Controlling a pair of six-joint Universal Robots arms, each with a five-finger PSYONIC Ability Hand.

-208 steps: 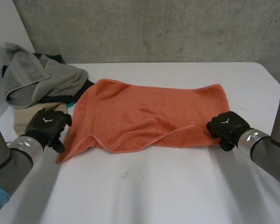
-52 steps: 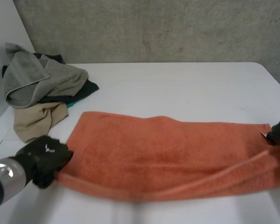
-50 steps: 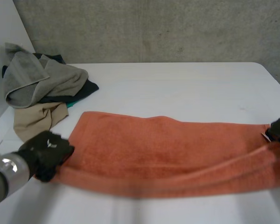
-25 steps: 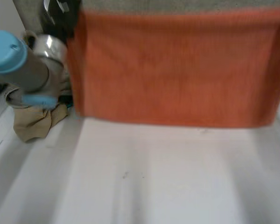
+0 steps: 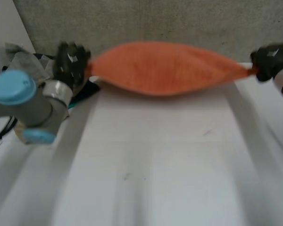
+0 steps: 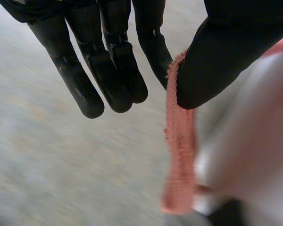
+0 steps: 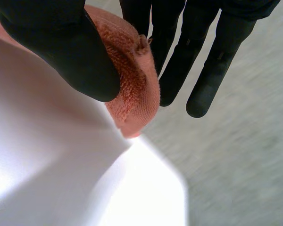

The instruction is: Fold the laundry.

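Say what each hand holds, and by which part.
Both hold the orange towel, stretched between them: the left hand pinches one end, the right hand the other.

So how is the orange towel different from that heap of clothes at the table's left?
The orange towel is held up, stretched between the left hand and the right hand, each pinching one end; the heap of clothes lies crumpled on the table. The towel is one colour; the heap mixes grey and dark pieces. Both are cloth.
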